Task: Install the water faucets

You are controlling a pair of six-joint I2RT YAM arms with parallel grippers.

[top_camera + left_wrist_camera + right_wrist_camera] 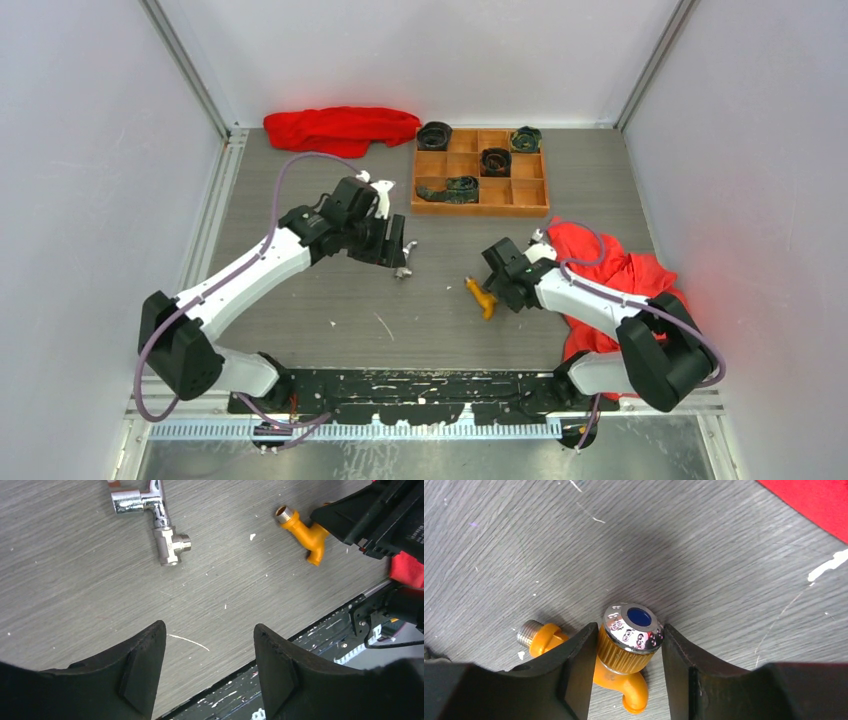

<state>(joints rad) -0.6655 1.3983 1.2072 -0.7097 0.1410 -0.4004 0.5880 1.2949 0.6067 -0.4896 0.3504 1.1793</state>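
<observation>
The orange-yellow faucet [483, 297] lies on the grey table, right of centre. My right gripper [629, 630] is down over it, and both fingers press the sides of its ribbed knob with the chrome, blue-dotted cap [634, 625]. Its bent spout [636, 700] points toward the wrist, and the threaded end [526, 632] sticks out to the left. The shiny silver faucet [160, 525] lies apart on the table, just beyond my left gripper [209, 630]. That gripper hangs open over bare table with nothing between its fingers. In the top view the left gripper [398, 252] is right beside the silver faucet [403, 271].
A wooden compartment tray [480, 208] holding dark rolled items [495, 160] stands at the back, with one more roll [434, 135] at its left corner. One red cloth [340, 128] lies at the back left, another [610, 275] under the right arm. A black rail [420, 385] runs along the near edge.
</observation>
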